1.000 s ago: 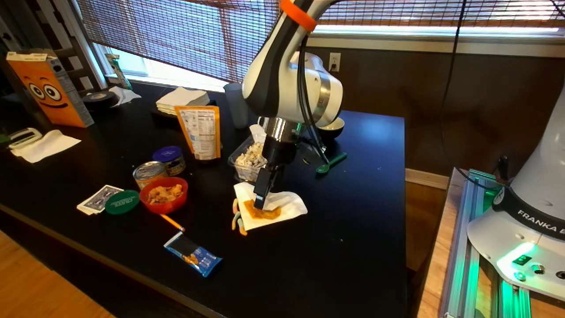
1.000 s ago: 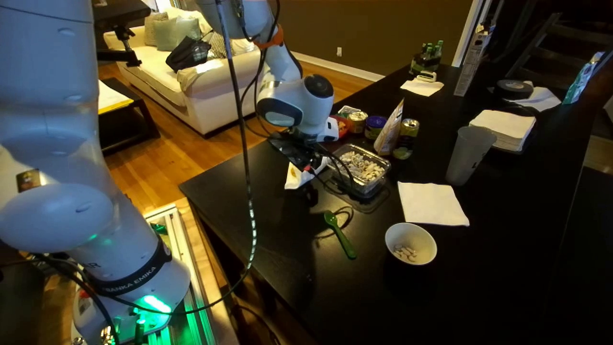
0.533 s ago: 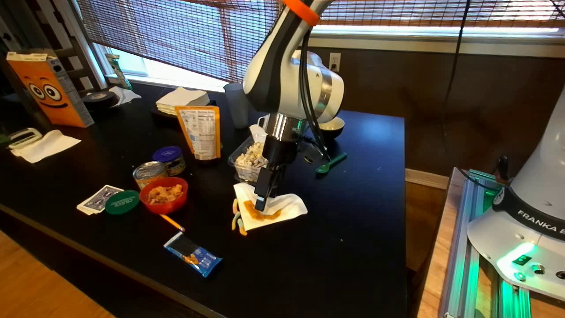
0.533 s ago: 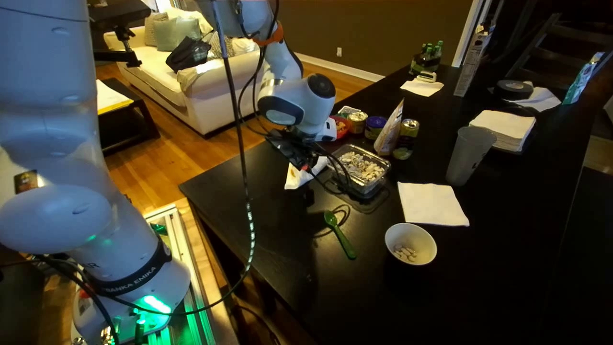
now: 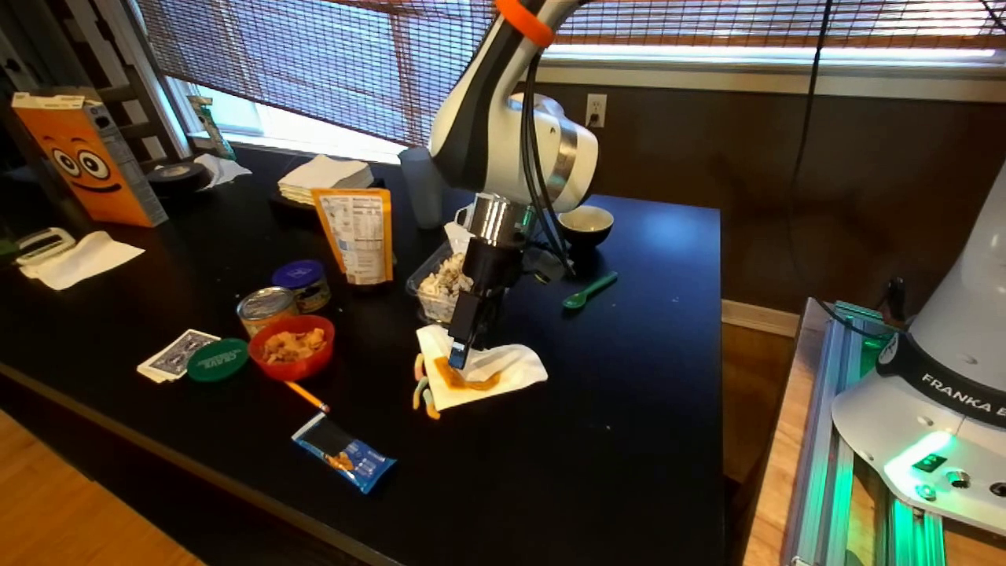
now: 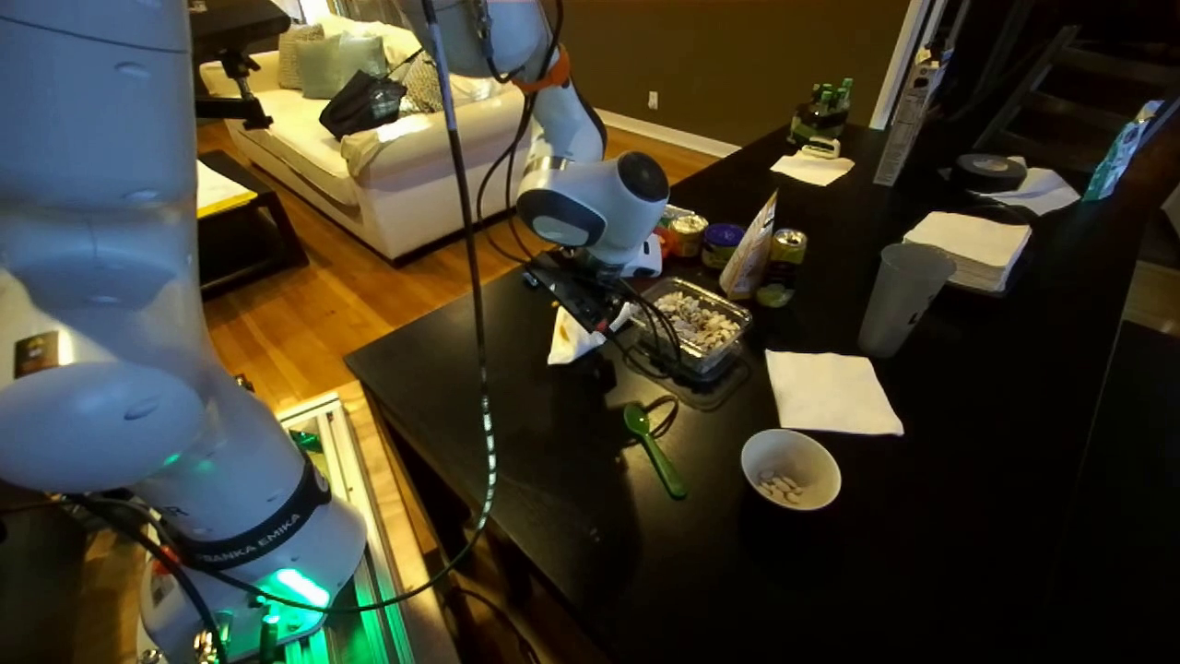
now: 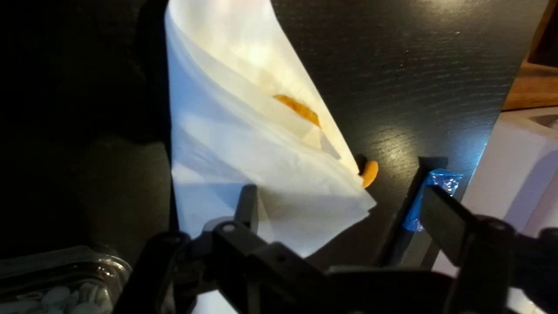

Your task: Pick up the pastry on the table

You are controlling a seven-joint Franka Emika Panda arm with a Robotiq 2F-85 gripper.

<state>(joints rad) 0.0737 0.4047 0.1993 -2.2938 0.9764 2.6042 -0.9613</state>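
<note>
Against a second ago, the black two-fingered gripper [image 7: 340, 198] sits a touch toward 10 o'clock, going by an exterior view: less of the small, flat, golden-brown pastry [image 5: 471, 384] is behind its tips, which stand at the pastry's 11 o'clock side. Pastry and white paper napkin [image 5: 515, 365] keep their place on the glossy black table [image 5: 629, 377], pastry lying on the napkin. Reading: lining-up, not lifting; the grasp is yet to come, and this nudge seems to carry the tool slightly off target. Tool released: jaws spread wide, holding nothing. Only the wrist view makes that spread plain. It also puts a fold of the napkin in front of the pastry, leaving one brown sliver at about 11 o'clock from the gap between the jaws; a grab over that fold would likely take paper too. In an exterior view the pastry is largely uncovered, and curved orange-and-pale-blue strips [image 5: 430, 399] lie beside the napkin's 8 o'clock edge; the wrist view gives just one orange end. In an exterior view a clear plastic box of pale pieces [image 6: 728, 347] stands near the gripper, at its 3 o'clock, and the gripper's body hides much of the napkin; a tan patch [image 6: 565, 330] there may be pastry, too small to be sure.
</note>
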